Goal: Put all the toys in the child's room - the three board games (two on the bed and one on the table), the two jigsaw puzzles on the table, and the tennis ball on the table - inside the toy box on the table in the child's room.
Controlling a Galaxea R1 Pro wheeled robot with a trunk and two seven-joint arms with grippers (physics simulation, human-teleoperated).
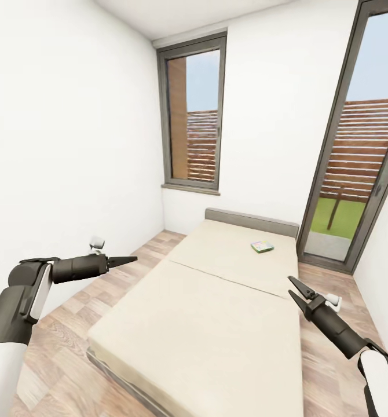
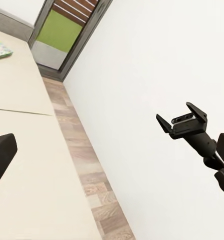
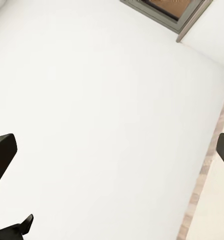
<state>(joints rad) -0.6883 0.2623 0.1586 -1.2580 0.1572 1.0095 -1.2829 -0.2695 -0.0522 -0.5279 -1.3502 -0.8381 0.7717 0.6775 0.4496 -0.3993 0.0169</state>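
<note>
Facing the bed (image 1: 217, 324), both grippers open and empty, robot must close on the far board game (image 1: 262, 247).

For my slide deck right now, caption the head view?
Both open claws, left and right, flank a low cream bed bearing one flat green-white game box.

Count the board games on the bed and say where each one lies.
1. A single board game, with a white-green cover, lies flat on the far mattress of the bed, toward the headboard and the glass door. The task names two on the bed; the second is not visible.
</note>
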